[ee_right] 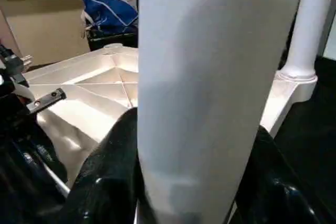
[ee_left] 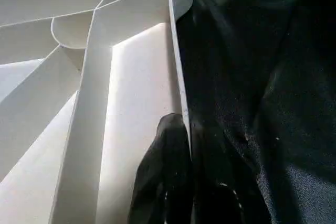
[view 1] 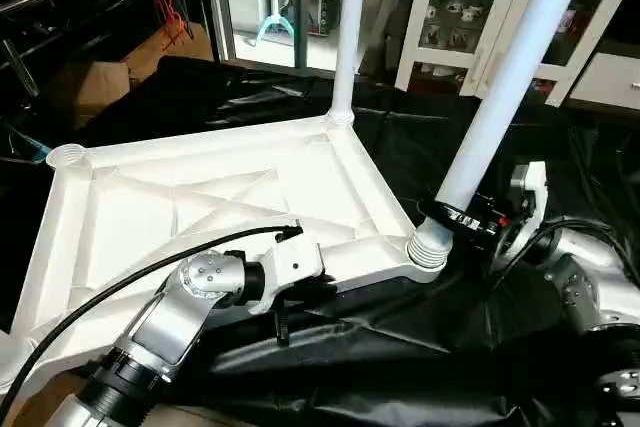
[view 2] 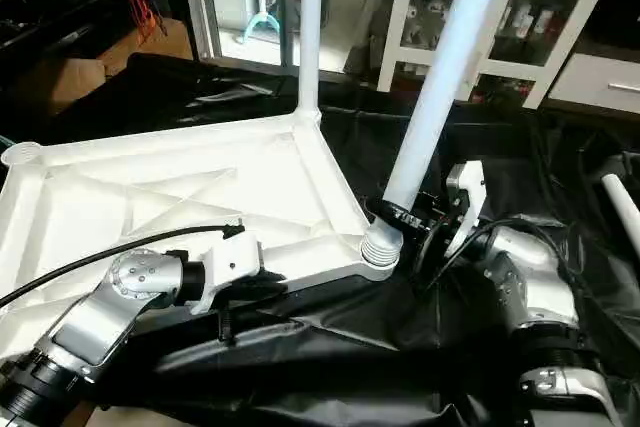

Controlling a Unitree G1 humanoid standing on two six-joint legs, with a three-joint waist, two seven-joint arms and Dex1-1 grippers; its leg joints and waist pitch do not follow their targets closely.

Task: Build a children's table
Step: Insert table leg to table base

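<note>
White glass-fronted cabinet point(view 1: 470, 17), black sheeting point(view 1: 420, 137)

One tabletop, three legs, two claws.

A single white tabletop point(view 1: 200, 197) lies with its X-ribbed underside up. Two legs rise from its corner sockets: a far leg point(view 1: 347, 37) and a near leg point(view 1: 505, 87), the latter tilted. A third leg point(view 2: 622, 209) lies on the black sheet point(view 1: 400, 347) at the right edge. One empty corner socket point(view 1: 67, 156) shows at the far left corner. Two robot arms reach in, each ending in one claw: the left claw point(ee_left: 176, 182), pinched on the tabletop's rim, and the right claw point(ee_right: 194, 182), its two black fingers point(ee_right: 105, 182) either side of the near leg. One white glass-door cabinet point(view 1: 470, 7) stands behind.
</note>
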